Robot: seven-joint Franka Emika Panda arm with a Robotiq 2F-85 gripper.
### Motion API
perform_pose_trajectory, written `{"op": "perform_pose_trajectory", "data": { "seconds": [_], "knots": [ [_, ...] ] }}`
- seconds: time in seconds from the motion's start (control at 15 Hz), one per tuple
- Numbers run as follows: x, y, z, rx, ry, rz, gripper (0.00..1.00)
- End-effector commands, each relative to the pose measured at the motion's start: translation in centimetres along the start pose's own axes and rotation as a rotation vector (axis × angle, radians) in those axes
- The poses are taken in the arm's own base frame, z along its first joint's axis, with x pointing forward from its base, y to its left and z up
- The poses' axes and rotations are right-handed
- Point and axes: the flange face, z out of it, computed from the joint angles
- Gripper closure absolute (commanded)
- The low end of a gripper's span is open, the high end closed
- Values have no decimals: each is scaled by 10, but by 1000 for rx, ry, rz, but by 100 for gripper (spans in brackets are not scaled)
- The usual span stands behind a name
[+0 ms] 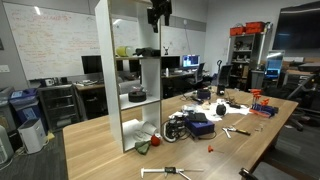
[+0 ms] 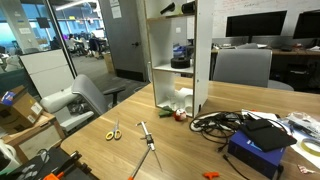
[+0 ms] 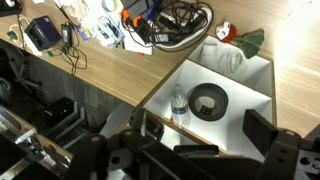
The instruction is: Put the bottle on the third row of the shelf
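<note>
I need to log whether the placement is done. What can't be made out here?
- Gripper: cut by the top edge in an exterior view, dark blur in the wrist view; open, though.
- The bottle: clear only in the wrist view.
- The shelf: top cropped in both exterior views, so rows cannot be counted.

gripper (image 1: 159, 13): hangs high, pointing down at a slant | jaws: spread wide, nothing between them | fingers (image 3: 262, 132): dark, at wrist view's bottom edge
</note>
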Motion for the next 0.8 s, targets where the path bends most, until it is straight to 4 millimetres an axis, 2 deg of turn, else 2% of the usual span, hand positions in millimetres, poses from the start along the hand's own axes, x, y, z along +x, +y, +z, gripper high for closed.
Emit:
{"op": "perform_pose_trajectory", "data": {
  "seconds": [0.0,0.53,0.73],
  "knots": [
    [-54,7,10,-2,-29,49,0],
    [-171,1,78,165,-199,172,0],
    [-223,5,81,223,-143,235,0]
  ]
}}
